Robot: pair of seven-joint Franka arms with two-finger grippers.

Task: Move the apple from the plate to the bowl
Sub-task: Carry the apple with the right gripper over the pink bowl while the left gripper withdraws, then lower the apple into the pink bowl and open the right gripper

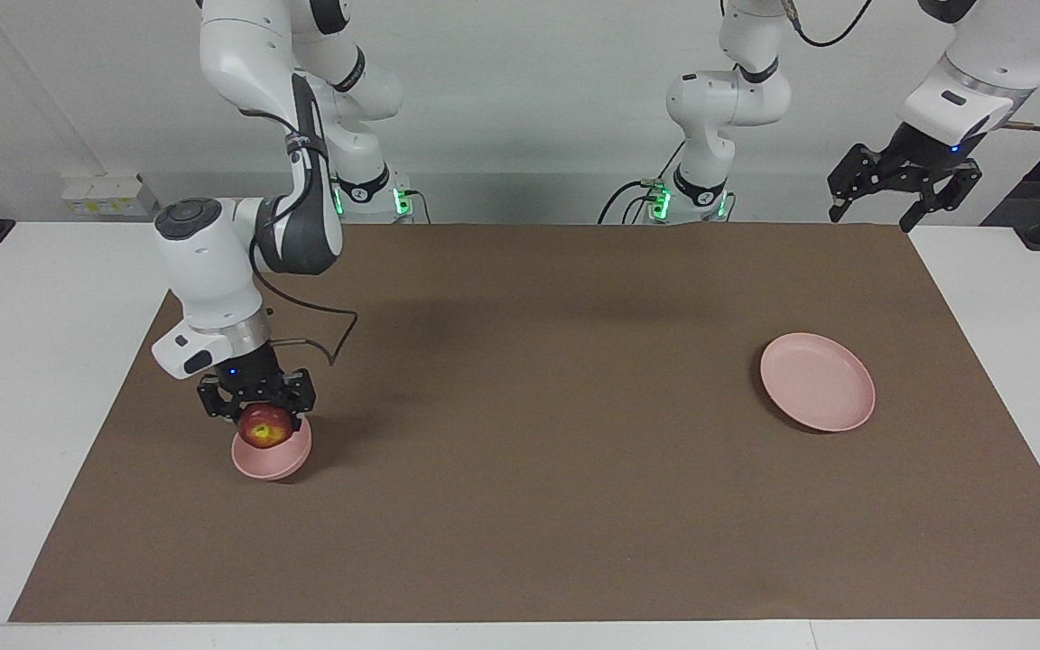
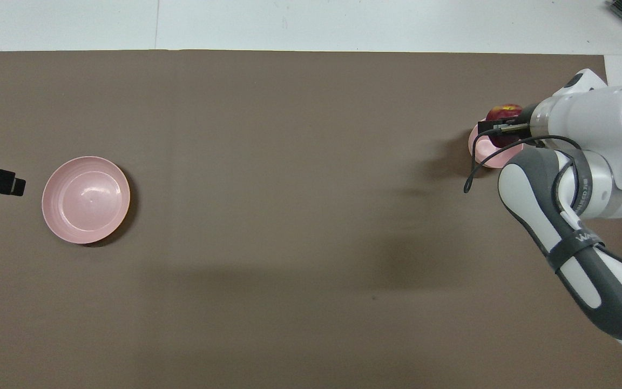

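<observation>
Facing view, right pincer [image 1: 257, 411] clamped the apple [image 1: 265, 425] over the bowl [image 1: 273, 458], yellow patch toward camera, left pincer [image 1: 903, 185] spread wide, holding nothing, plate [image 1: 817, 382] bare.

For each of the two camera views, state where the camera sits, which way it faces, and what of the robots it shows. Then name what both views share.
Facing view: high across the table, looking at the robots; both arms show in part, right gripper holding the apple over the bowl, left gripper raised.
Overhead view: above the robots' end, looking steeply down; right arm, left fingertip.
Shared: apple, bowl, plate, brown mat.
</observation>
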